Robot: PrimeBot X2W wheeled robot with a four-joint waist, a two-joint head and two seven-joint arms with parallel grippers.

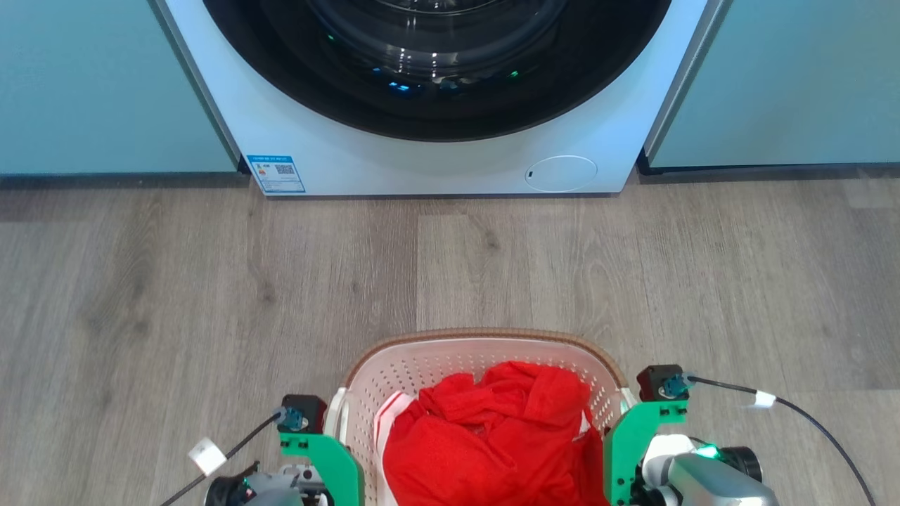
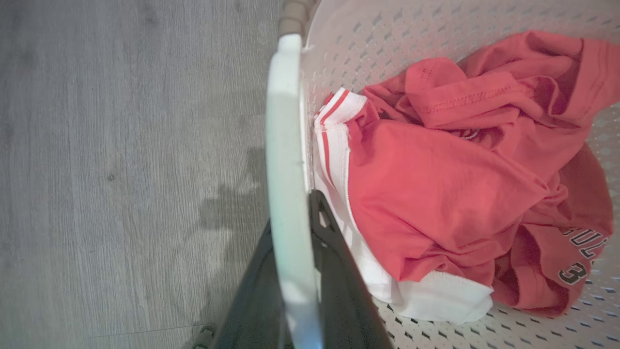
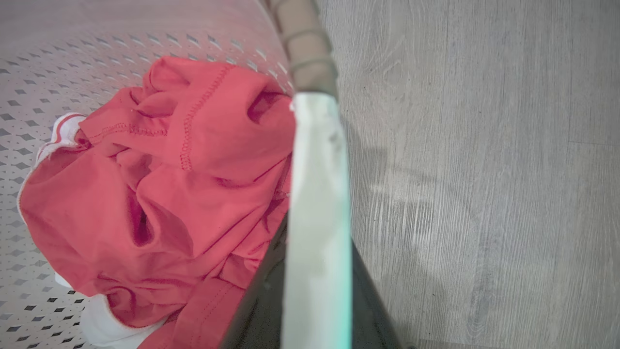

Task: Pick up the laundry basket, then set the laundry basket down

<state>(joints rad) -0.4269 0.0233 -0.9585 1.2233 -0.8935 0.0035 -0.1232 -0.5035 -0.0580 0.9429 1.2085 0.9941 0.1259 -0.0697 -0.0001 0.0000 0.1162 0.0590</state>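
We observed the laundry basket [image 1: 485, 335] at 6 o'clock in the head view. It was in front of the washing machine [image 1: 450, 165], which stood at 12 o'clock across a stretch of grey wood-look floor [image 1: 211, 295]. We could not tell whether the basket's base touched the floor. The basket held a crumpled red garment [image 1: 492, 436] with white trim.

The left gripper [image 2: 293, 218] was closed on the basket's left handle [image 2: 286, 145]. In the left wrist view its 2 dark fingers [image 2: 339, 281] sat 1 on each side of the white handle, pressed against it. The inner finger lay just beside the garment's white hem.

The right gripper [image 3: 317, 237] was clamped on the right handle [image 3: 317, 169] in the same way, with 1 of its fingers [image 3: 261, 300] inside the basket wall and 1 outside.

In the head view, the left green bracket [image 1: 327, 457] appeared at 7 o'clock and the right green bracket [image 1: 629, 436] at 5 o'clock, flanking the basket.
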